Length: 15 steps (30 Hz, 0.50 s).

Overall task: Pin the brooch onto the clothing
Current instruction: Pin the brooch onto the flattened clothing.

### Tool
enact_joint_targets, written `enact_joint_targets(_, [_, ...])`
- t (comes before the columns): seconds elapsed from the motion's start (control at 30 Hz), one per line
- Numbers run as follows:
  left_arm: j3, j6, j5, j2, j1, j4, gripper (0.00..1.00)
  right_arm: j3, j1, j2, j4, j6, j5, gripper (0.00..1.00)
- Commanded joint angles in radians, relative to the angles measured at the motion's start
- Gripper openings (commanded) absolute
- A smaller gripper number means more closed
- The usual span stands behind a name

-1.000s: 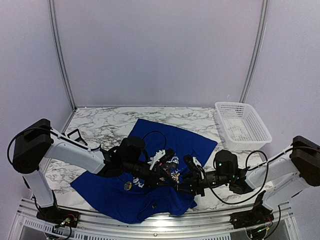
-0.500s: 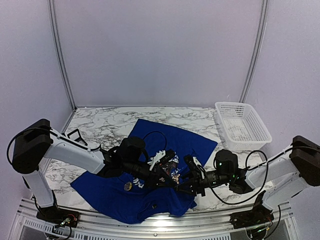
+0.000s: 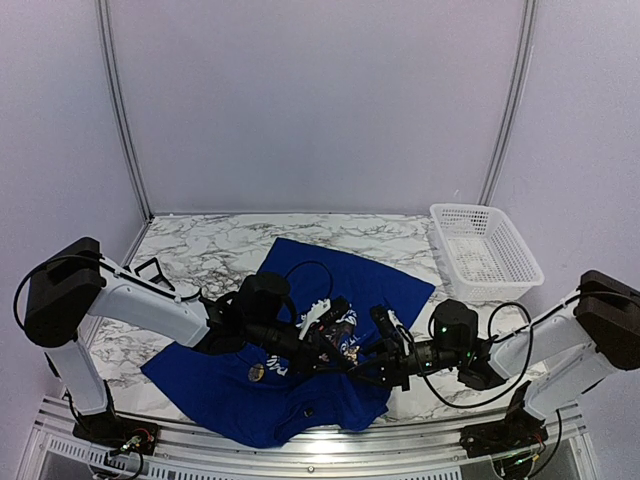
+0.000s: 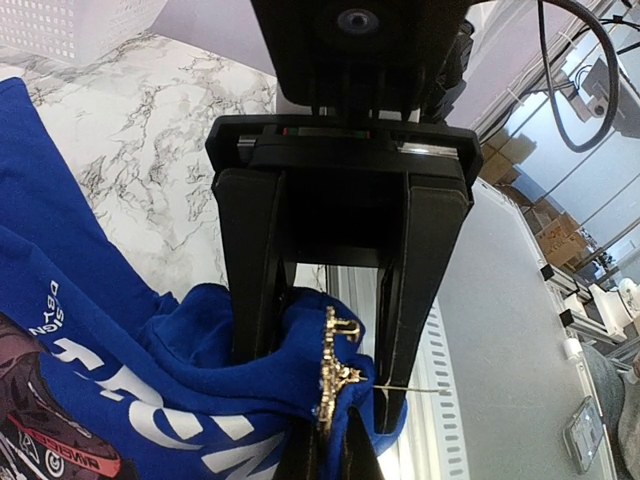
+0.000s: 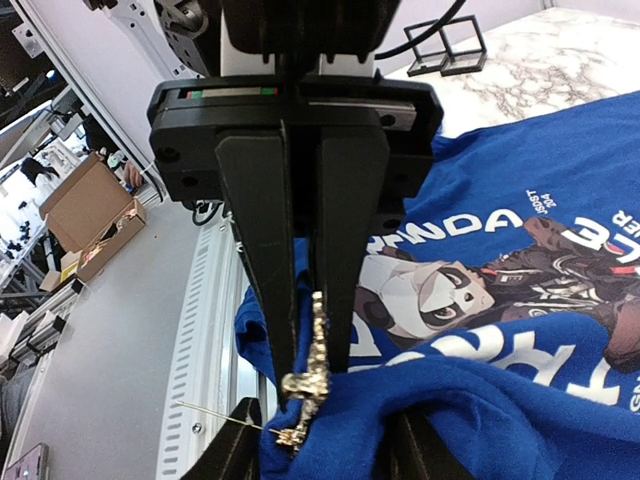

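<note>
Gold brooch (image 5: 305, 380), pin bare, sat clenched in the pressed-together fingers of the left gripper (image 5: 315, 335) against a raised fold of the blue T-shirt (image 3: 330, 265), which the right gripper (image 4: 330, 385) straddled, its squeeze unclear, on the marble table (image 3: 200, 250).

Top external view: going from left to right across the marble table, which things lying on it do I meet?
Small black wire stand → royal-blue T-shirt with panda print → white plastic mesh basket.

White arm links (image 3: 150, 305), black right end effector (image 4: 325, 385)
</note>
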Motion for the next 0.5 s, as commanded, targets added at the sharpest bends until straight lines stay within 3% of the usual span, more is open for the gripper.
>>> enact_joint_targets(0.0, [0.005, 0.008, 0.029, -0.015, -0.015, -0.031, 0.00, 0.032, -0.001, 0.015, 0.163, 0.051, 0.019, 0.33])
enact_joint_targets(0.47, [-0.009, 0.043, 0.003, -0.026, -0.017, -0.036, 0.00, 0.030, -0.024, 0.054, 0.266, 0.188, 0.010, 0.33])
